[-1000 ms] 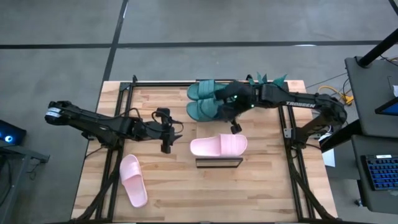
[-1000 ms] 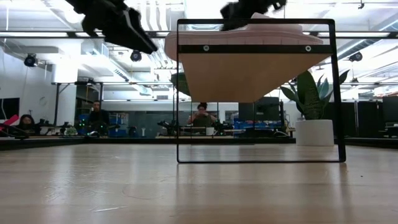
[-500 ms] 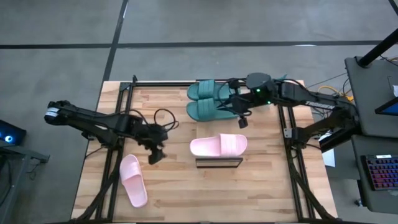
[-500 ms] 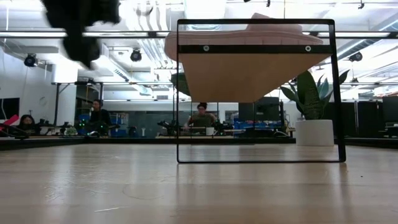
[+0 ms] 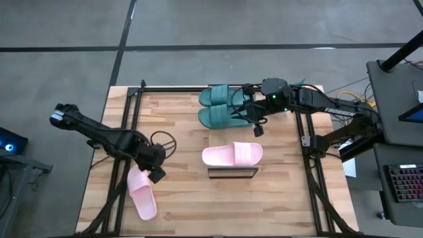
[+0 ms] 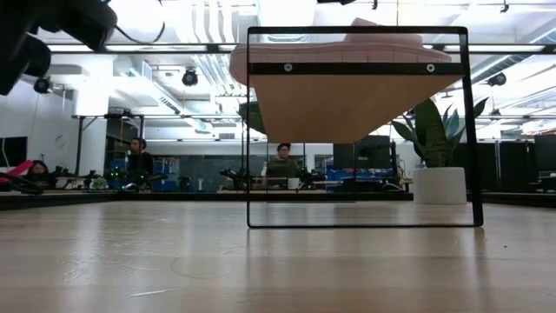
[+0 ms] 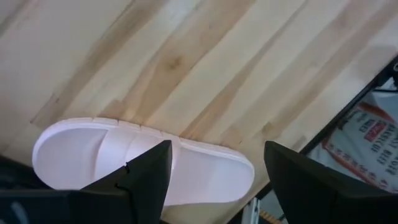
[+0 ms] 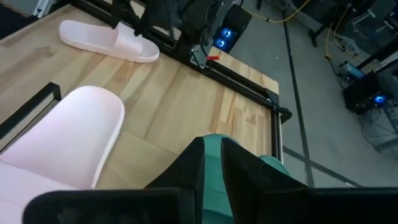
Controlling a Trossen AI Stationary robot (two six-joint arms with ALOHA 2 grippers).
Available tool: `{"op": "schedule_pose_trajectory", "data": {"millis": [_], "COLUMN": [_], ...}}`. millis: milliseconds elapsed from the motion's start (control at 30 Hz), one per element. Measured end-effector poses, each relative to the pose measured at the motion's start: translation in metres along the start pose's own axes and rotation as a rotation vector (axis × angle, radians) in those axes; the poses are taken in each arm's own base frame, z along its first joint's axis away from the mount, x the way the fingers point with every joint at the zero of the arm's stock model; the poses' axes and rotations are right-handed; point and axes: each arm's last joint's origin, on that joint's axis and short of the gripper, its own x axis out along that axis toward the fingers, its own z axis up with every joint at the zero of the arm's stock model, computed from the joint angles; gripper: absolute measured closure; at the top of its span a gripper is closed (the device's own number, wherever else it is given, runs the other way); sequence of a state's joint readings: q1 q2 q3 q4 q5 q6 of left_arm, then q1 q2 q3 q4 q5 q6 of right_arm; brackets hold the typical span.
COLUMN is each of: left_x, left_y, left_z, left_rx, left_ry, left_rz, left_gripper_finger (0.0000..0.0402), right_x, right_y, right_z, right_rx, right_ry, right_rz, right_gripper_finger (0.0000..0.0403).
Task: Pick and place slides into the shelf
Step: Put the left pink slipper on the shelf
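The left gripper (image 5: 156, 173), jaws wide and empty, hovers over the loose pink slide (image 5: 141, 191) at seven o'clock, not yet lined up to grasp it. The right gripper (image 5: 256, 127), nearly closed and holding nothing, hangs by the teal slides (image 5: 218, 107) at twelve. The other pink slide (image 5: 232, 155) lies on the shelf (image 5: 232, 172).

Two dark jointed arms with black cables; right arm (image 5: 330, 109) bears white lettering, seemingly "TROSSEN".
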State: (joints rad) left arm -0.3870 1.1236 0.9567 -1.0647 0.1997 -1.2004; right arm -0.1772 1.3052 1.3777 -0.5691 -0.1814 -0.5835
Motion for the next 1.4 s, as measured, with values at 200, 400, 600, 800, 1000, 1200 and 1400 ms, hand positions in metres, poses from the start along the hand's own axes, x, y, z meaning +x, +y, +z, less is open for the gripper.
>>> {"op": "schedule_pose_trajectory", "data": {"millis": [200,400,600,800,1000,1200,1400], "left_x": [0.012,0.033,0.053,0.078,0.096,0.106,0.113], "left_y": [-0.016,-0.043,-0.064,-0.08,-0.081,-0.068,-0.054], "left_z": [-0.015,-0.031,-0.053,-0.077,-0.085,-0.083,-0.082], "left_rx": [0.022,0.052,0.089,0.134,0.112,0.119,0.139], "left_ry": [0.02,0.074,0.143,0.125,0.096,0.074,0.067], "left_rz": [0.055,0.157,0.502,0.688,0.765,0.861,0.914], "left_gripper_finger": [0.0162,0.0162,0.0162,0.0162,0.0162,0.0162,0.0166], "right_x": [0.0,0.0,0.0,0.001,0.002,0.002,0.002], "right_y": [0.0,0.0,-0.001,-0.002,-0.001,-0.001,-0.001], "right_z": [0.0,0.001,0.001,0.002,0.002,0.002,0.002], "right_rx": [0.003,0.033,0.069,0.115,0.117,0.135,0.134], "right_ry": [-0.003,-0.006,-0.01,-0.024,-0.022,-0.021,-0.02], "right_rz": [-0.002,-0.003,-0.006,-0.012,-0.011,-0.009,-0.009], "right_gripper_finger": [0.0359,0.0359,0.0358,0.0358,0.0358,0.0359,0.0359]}}
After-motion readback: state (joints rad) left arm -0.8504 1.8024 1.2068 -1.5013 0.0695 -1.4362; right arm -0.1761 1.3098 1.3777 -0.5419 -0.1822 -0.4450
